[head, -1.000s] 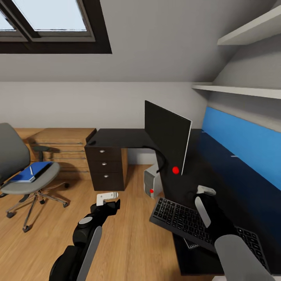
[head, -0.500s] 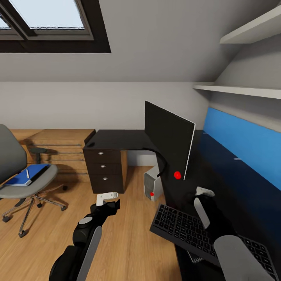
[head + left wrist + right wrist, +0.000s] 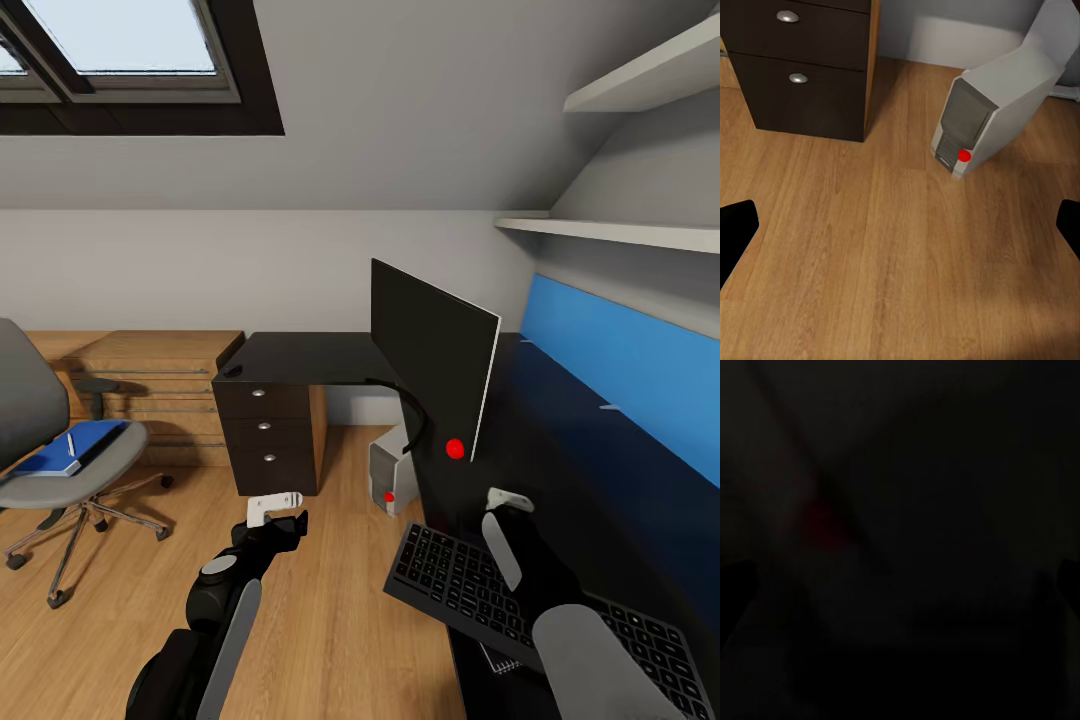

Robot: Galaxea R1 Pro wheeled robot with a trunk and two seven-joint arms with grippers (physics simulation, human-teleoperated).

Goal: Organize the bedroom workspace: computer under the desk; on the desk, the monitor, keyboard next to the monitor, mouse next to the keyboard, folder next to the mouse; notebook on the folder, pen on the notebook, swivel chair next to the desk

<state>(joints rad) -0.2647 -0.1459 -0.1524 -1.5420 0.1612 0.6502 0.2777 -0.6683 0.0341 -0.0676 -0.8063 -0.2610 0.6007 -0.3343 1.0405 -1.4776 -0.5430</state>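
**Keyboard lying under the right tool**

The right tool [image 3: 505,497] is hovering over the bench [image 3: 300,357] – its opening cannot be told. The keyboard [image 3: 470,580] is lying just beneath, long axis slanting off the bench edge. The left tool [image 3: 275,505] – spread wide, empty – is hanging farther off.

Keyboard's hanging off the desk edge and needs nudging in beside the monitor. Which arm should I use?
Right, probably. The right gripper hovers over the desk, just above the keyboard and near the monitor. The left gripper hangs over the floor, facing the computer.
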